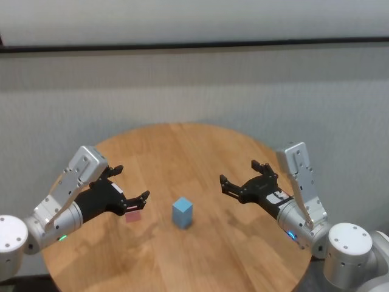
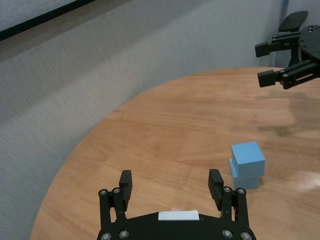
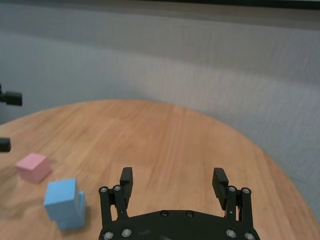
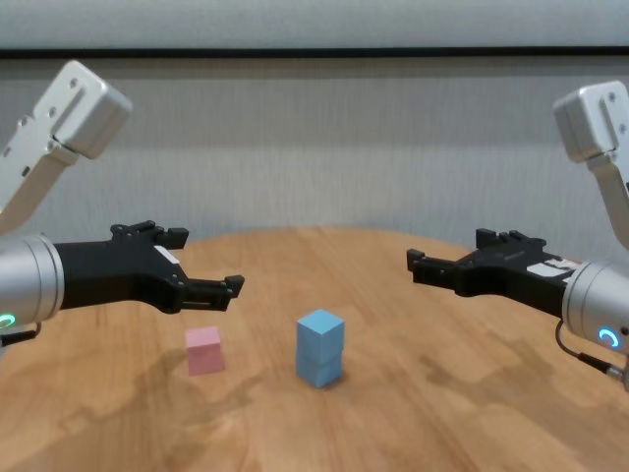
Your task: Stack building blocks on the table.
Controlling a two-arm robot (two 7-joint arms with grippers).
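Two light blue building blocks form a stack (image 1: pixel 182 213) (image 4: pixel 320 350) at the middle of the round wooden table (image 1: pixel 200 152); the top block sits slightly turned on the lower one (image 2: pixel 247 159) (image 3: pixel 64 200). A pale pink block (image 4: pixel 204 350) (image 3: pixel 33 167) lies on the table to the left of the stack. My left gripper (image 1: pixel 132 182) (image 4: pixel 206 260) (image 2: pixel 170 178) hovers open just above the pink block, holding nothing. My right gripper (image 1: pixel 239 173) (image 4: pixel 449 248) (image 3: pixel 173 175) hangs open and empty to the right of the stack, well above the wood.
A grey wall runs close behind the table's far edge. Bare wood surrounds the blocks on all sides, and the table's curved rim shows behind both grippers.
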